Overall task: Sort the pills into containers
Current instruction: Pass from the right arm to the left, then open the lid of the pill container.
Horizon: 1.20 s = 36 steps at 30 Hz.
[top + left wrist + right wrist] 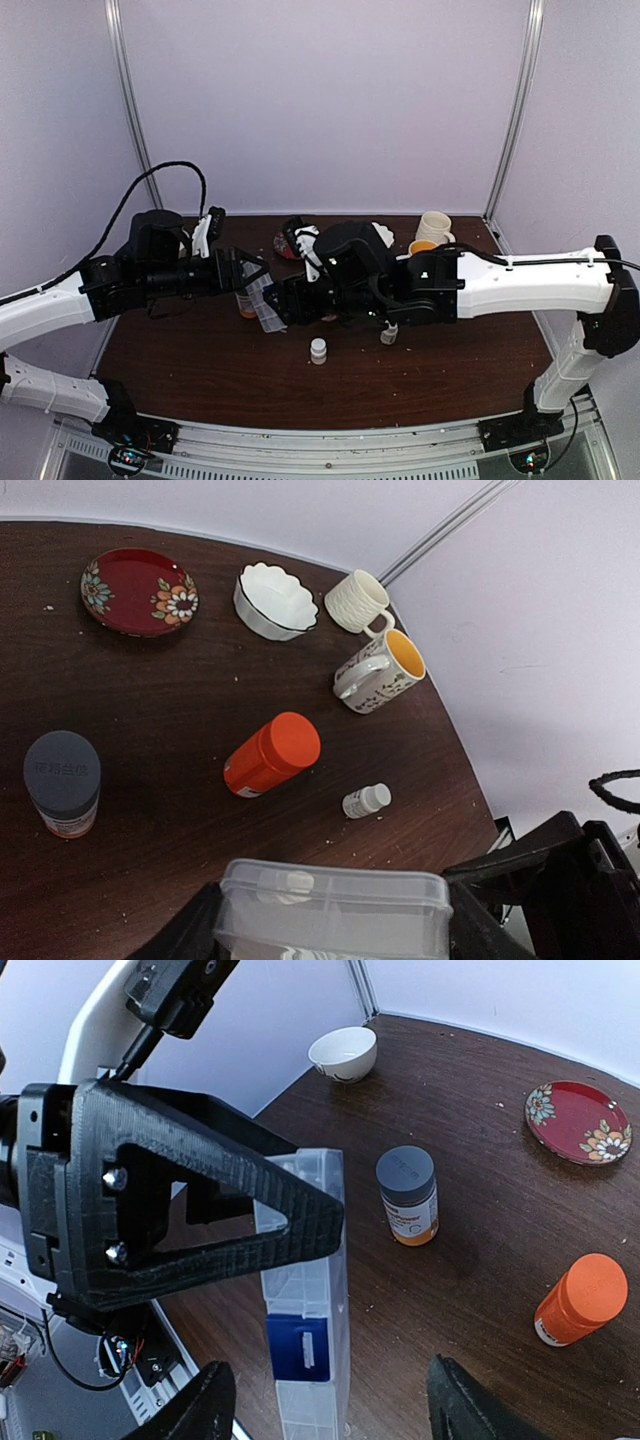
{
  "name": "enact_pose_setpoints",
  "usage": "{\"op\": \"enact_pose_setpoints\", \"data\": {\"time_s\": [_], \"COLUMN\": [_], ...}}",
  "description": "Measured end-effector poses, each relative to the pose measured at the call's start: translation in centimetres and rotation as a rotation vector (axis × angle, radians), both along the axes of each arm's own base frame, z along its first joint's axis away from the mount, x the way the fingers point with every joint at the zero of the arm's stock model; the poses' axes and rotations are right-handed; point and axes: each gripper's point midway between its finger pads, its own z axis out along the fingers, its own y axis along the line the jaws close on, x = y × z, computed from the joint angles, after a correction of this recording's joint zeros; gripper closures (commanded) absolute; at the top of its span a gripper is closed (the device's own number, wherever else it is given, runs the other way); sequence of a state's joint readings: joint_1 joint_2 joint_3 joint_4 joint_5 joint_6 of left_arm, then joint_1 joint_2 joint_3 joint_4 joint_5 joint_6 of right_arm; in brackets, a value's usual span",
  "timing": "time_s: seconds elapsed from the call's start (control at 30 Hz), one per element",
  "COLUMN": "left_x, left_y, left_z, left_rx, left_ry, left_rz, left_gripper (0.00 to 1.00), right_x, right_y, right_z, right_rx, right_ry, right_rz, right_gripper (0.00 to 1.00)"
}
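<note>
My left gripper is clamped on the clear flat plastic pill box. I judge it is steadying the box near mid-table for my right gripper, jaws apart and empty at its end. Pills: too small to discern. Count: small white bottles, two; orange-capped bottle, one; grey-capped bottle, one; mugs, two.

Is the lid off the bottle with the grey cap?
No, the grey cap sits squarely on top of the bottle, closing it.
</note>
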<state>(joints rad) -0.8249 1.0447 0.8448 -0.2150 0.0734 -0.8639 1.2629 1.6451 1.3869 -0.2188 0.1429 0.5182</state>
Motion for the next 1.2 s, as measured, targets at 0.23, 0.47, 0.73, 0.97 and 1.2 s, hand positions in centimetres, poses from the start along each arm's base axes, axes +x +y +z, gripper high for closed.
{"op": "enact_pose_setpoints", "data": {"time_s": [0.23,0.47,0.73,0.97,1.2], "left_x": [0.0,0.0,0.1,0.0,-0.3], "left_y": [0.0,0.0,0.0,0.0,-0.1], "left_z": [0.0,0.0,0.0,0.0,0.1], "left_rx": [-0.005,-0.005,-0.009,-0.007,-0.005], "left_ry": [0.007,0.009,0.01,0.009,-0.011], "left_rz": [0.007,0.007,0.01,0.008,-0.021], "left_gripper": [0.59,0.59,0.59,0.59,0.6], "right_x": [0.5,0.4,0.5,0.4,-0.4], "right_y": [0.8,1.6,1.7,1.8,1.9], "right_z": [-0.7,-1.7,-1.3,-1.2,-1.1], "right_rx": [-0.059,-0.102,-0.107,-0.1,-0.056], "right_ry": [-0.006,-0.012,-0.018,-0.014,0.002], "right_rz": [-0.019,-0.012,-0.022,-0.017,0.021], "right_gripper": [0.38,0.53,0.72,0.74,0.75]}}
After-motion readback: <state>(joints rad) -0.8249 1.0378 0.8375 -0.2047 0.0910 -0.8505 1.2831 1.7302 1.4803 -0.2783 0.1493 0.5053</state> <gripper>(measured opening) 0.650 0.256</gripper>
